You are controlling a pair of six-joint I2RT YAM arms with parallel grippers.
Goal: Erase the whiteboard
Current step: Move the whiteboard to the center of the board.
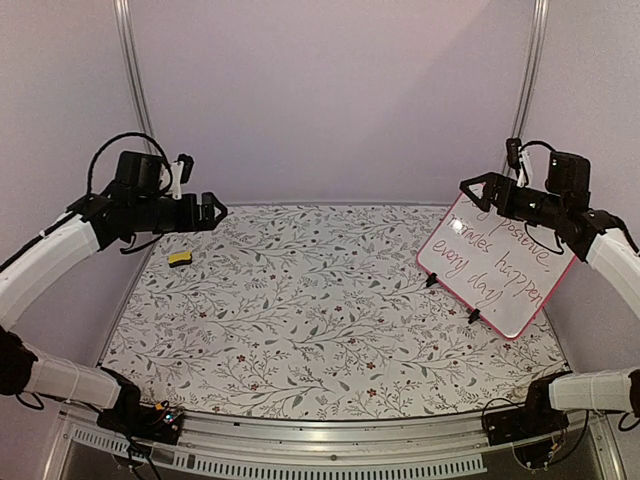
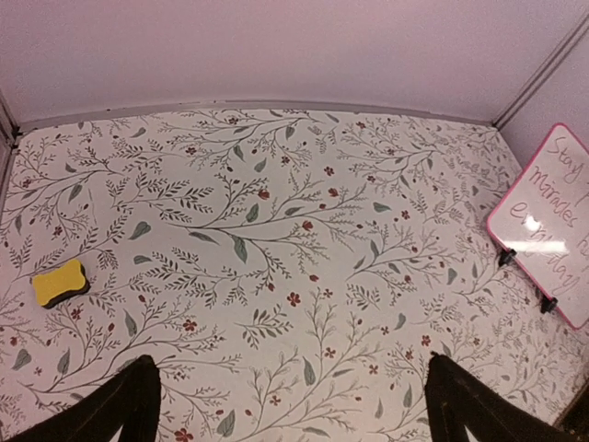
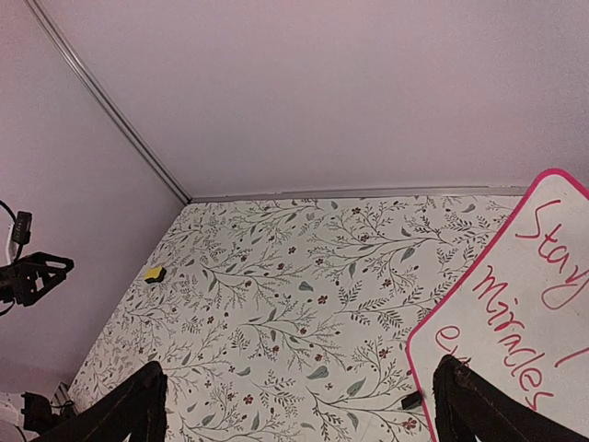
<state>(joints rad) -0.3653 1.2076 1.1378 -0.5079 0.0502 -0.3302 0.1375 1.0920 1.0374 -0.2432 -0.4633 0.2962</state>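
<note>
The whiteboard (image 1: 500, 265) stands tilted on two black clip feet at the table's right side, pink-framed and covered in red handwriting. It also shows in the left wrist view as the whiteboard (image 2: 555, 226) and in the right wrist view as the whiteboard (image 3: 525, 313). A yellow eraser (image 1: 180, 257) lies on the floral cloth at the far left, and the eraser (image 2: 61, 283) is alone there. My left gripper (image 1: 217, 211) hovers open above it, empty. My right gripper (image 1: 472, 188) hangs open over the board's upper left corner, holding nothing.
The floral tablecloth (image 1: 320, 310) covers the whole table. Pale walls close in the back and both sides, with metal posts (image 1: 130, 70) at the back corners. A metal rail (image 1: 330, 440) runs along the near edge between the arm bases.
</note>
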